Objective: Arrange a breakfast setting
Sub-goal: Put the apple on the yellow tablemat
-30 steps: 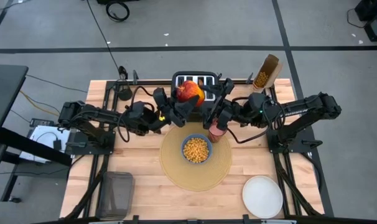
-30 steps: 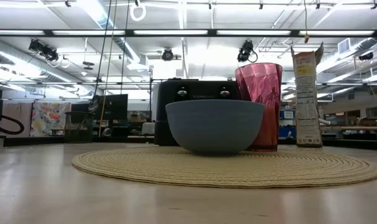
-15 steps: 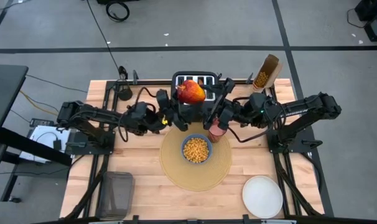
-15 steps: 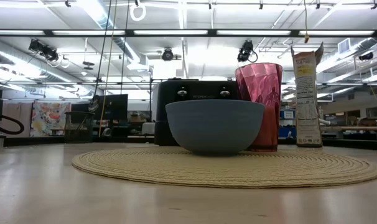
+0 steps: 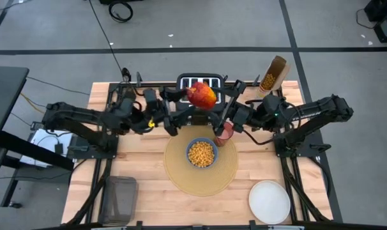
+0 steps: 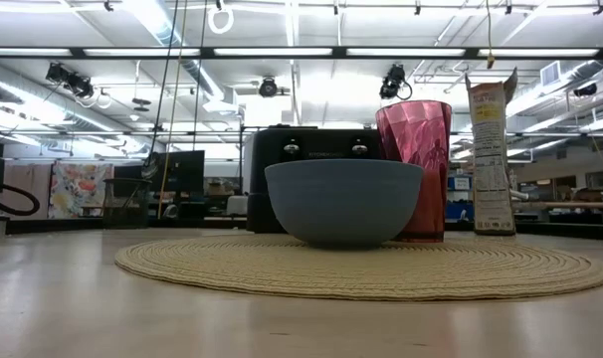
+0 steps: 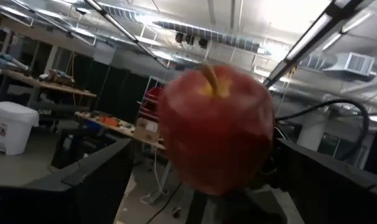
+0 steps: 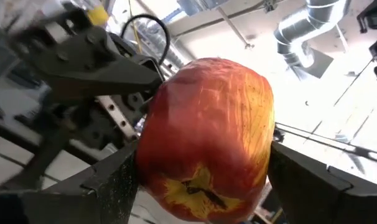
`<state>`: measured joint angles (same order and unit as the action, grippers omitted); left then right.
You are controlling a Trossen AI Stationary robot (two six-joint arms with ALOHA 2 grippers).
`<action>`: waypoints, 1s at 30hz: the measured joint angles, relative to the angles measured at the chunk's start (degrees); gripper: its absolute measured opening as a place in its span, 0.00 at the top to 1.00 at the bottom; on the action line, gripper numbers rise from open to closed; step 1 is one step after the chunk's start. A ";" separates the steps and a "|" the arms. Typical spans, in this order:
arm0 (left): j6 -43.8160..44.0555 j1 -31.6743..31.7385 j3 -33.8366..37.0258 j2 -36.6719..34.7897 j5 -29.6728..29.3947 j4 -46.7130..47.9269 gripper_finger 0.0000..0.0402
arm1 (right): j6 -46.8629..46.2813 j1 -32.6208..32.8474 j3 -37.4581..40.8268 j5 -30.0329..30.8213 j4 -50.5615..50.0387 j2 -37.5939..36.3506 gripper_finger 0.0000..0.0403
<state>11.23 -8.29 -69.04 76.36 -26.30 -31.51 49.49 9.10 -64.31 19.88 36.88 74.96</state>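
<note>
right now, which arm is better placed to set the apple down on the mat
Right, probably: the apple sits clamped between the right gripper's jaws, held up high above the table.

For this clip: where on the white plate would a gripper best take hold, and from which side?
Grip the white plate at its rim, probably the edge nearest the right gripper, coming down from above at a slant. It lies flat on the table near the front right corner, so only the thin rim offers a pinch. Right now both the right and the left gripper are at the apple, held in the air.
</note>
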 joint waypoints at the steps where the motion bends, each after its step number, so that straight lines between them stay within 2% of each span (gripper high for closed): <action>1: -0.11 0.00 -0.01 -1.01 -0.04 1.66 0.04 | -0.74 0.35 0.00 -0.03 -0.58 -0.32 0.20; 6: -0.76 -0.07 -0.04 -5.25 -0.17 7.14 0.04 | -6.16 2.20 0.00 0.04 -3.19 -1.81 0.20; 12: 0.29 -0.09 -0.04 -5.41 2.40 5.35 0.06 | -4.58 4.12 -0.02 1.60 -6.57 -1.38 0.21; 18: 1.88 -0.09 0.01 -3.23 4.14 4.94 0.18 | -2.81 4.05 -0.03 4.68 -7.41 -1.38 0.21; 30: 2.86 0.39 -0.01 -1.27 4.14 1.83 0.41 | -1.33 3.80 0.02 4.70 -9.36 -0.99 0.21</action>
<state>14.09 -7.90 -69.06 75.09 -22.16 -29.68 48.16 12.91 -64.29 24.58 27.51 73.97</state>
